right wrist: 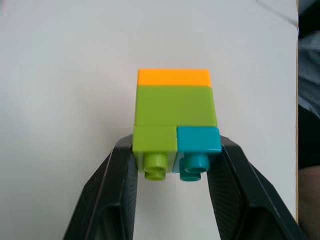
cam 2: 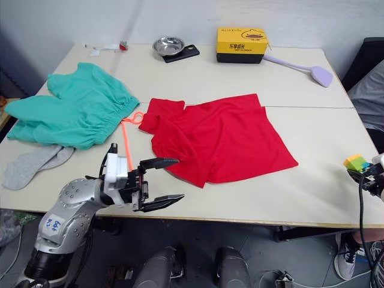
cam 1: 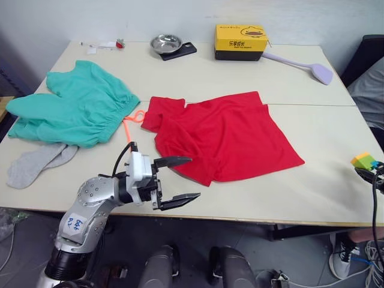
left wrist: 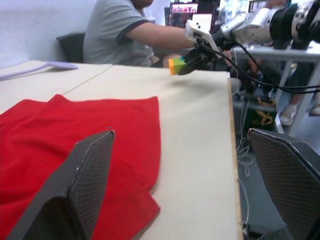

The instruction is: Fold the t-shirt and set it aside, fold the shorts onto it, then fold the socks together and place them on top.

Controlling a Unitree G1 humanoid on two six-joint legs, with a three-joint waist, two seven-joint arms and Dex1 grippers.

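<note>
T-shirt (cam 1: 225,137) flat at bench (cam 1: 324,180) centre; left pincer (cam 1: 177,181) released at its 7 o'clock corner.
Right pincer (right wrist: 175,165) clenched on blocks (right wrist: 175,120): hem grasp likely impossible.

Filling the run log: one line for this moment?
left end effector open by t-shirt hem | right end effector shut on toy bricks | nothing folded

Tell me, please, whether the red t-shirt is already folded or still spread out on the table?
Still mostly spread: the t-shirt lies flat across the table, with only its near corner doubled over. The left gripper hovers open beside that corner.
</note>
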